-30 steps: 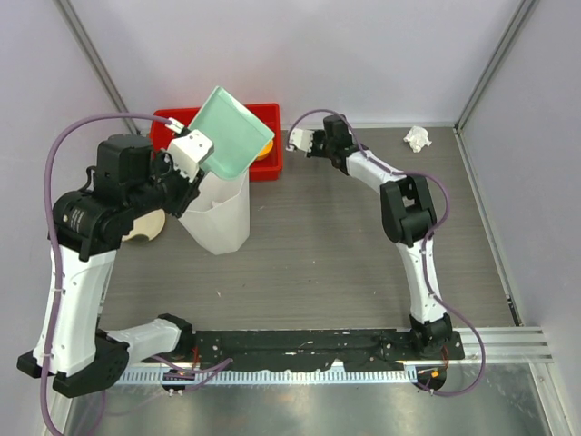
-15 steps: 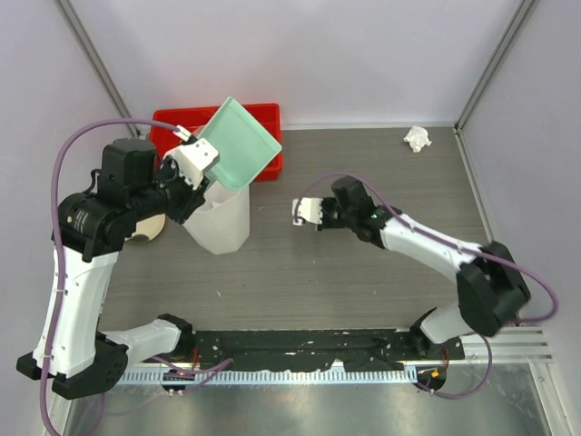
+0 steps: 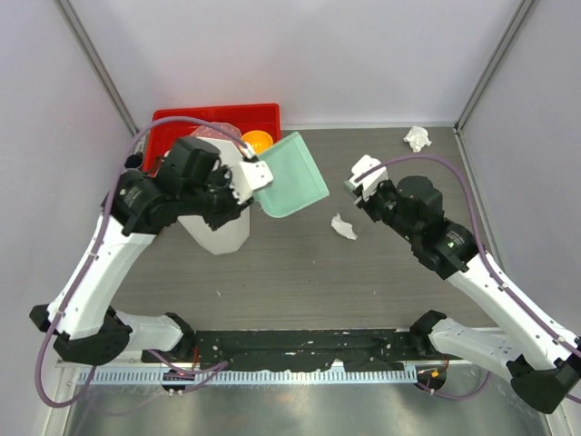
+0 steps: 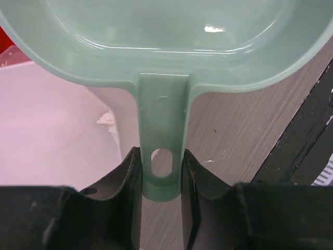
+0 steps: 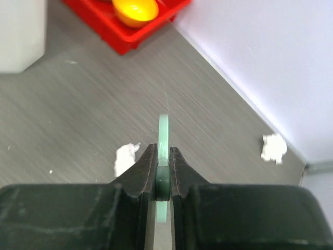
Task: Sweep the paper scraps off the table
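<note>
Standing at the near edge, I see the two arm bases bolted to a black rail (image 3: 300, 343), and beyond it the dark wood-grain bench (image 3: 300, 282) stretches away. Toward the middle lies the near scrap (image 3: 343, 226), a small crumpled white wad on the bare bench. It sits between the two hands and a little nearer than either; the right wrist view shows it too (image 5: 124, 159), just left of the fingers. To its right, the right hand (image 3: 363, 177) is clamped tight on a thin pale green piece (image 5: 163, 136) seen edge-on, and I cannot tell what it is. To its left, the left hand (image 3: 250, 173) is closed on the handle of a mint green dustpan (image 3: 292, 188), with the fingers (image 4: 127, 177) pressing the handle from both sides. The dustpan is tilted and held clear of the bench. Just left of it stands a white faceted bin (image 3: 218, 234), partly under the left arm. Behind the bin, against the far wall, is a red tray (image 3: 213, 118) with something orange (image 3: 256, 142) in it. The far scrap (image 3: 417, 138) lies near the far right corner, well apart from both hands.
</note>
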### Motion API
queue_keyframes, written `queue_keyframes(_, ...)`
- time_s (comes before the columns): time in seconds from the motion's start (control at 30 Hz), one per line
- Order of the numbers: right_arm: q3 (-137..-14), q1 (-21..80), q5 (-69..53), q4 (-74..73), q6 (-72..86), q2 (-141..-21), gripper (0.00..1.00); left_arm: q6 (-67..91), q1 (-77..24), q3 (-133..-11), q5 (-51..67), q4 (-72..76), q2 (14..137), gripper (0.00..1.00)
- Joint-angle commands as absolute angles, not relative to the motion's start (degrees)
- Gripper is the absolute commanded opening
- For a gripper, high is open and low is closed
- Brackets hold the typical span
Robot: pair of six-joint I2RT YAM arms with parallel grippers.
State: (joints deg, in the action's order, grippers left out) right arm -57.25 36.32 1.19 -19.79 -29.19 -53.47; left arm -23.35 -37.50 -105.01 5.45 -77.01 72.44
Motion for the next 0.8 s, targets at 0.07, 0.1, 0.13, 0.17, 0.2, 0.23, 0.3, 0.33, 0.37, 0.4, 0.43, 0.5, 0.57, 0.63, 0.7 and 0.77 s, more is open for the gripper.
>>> queue_keyframes(0.07,-61.26,35.69,23.97,-29.08,-7.75,-54.41,0.01,-29.43,-48.68,-104.51,1.23,-82.43,79.18,0.0)
queue_keyframes(0.1,-61.09,35.07,24.69,-29.09,-4.86,-54.49,0.01,-30.49,-49.13,-103.54,1.23,-83.31,79.71,0.0)
queue_keyframes(0.13,-60.74,33.33,24.87,-29.09,-3.53,-54.58,0.01,-31.8,-49.74,-102.4,0.97,-83.23,81.11,0.0)
queue_keyframes(0.17,-60.82,32.01,24.96,-29.18,-2.04,-54.84,0.01,-31.9,-49.83,-99.61,0.53,-82.97,81.91,0.0)
queue_keyframes(0.2,-60.99,30.25,23.22,-29.27,1.72,-55.28,0.01,-31.9,-50.1,-98.45,0.53,-82.88,83.05,0.0)
queue_keyframes(0.23,-61.34,26.58,21.99,-29.44,3.41,-56.07,0.01,-31.64,-50.45,-97.31,0.44,-83.14,84.01,0.0)
queue_keyframes(0.3,-61.26,22.69,17.87,-29.53,6.32,-56.95,0.01,-30.15,-51.15,-94.75,1.31,-84.02,87.44,0.0)
queue_keyframes(0.33,-61.0,21.2,16.8,-29.44,7.72,-57.82,0.01,-29.54,-52.2,-94.14,1.84,-84.28,88.41,0.0)
queue_keyframes(0.37,-60.74,19.35,16.0,-29.27,7.91,-58.18,0.01,-29.18,-52.55,-92.65,2.11,-84.29,89.9,0.0)
queue_keyframes(0.4,-60.47,19.08,15.56,-29.01,7.74,-58.53,0.01,-28.66,-53.08,-91.59,2.46,-83.24,90.35,0.0)
queue_keyframes(0.43,-59.69,19.07,14.43,-28.66,6.6,-58.88,0.01,-28.48,-53.78,-90.63,2.37,-82.28,90.79,0.0)
queue_keyframes(0.5,-58.63,19.07,13.01,-26.81,5.72,-60.11,0.01,-28.74,-54.05,-88.25,1.76,-79.64,93.23,0.0)
queue_keyframes(0.57,-58.27,19.07,10.91,-26.1,5.01,-62.38,0.01,-28.39,-54.05,-88.68,-1.3,-79.19,96.4,0.0)
queue_keyframes(0.63,-59.24,18.99,9.93,-26.1,4.92,-64.15,0.01,-28.04,-54.05,-89.91,-4.81,-79.1,102.02,0.0)
queue_keyframes(0.7,-58.89,19.16,9.93,-24.09,3.79,-66.0,0.01,-28.04,-53.96,-91.58,-6.41,-79.36,105.63,0.0)
queue_keyframes(0.77,-56.87,19.16,10.37,-20.58,2.03,-66.88,0.01,-28.13,-53.0,-93.42,-6.59,-79.71,109.94,0.0)
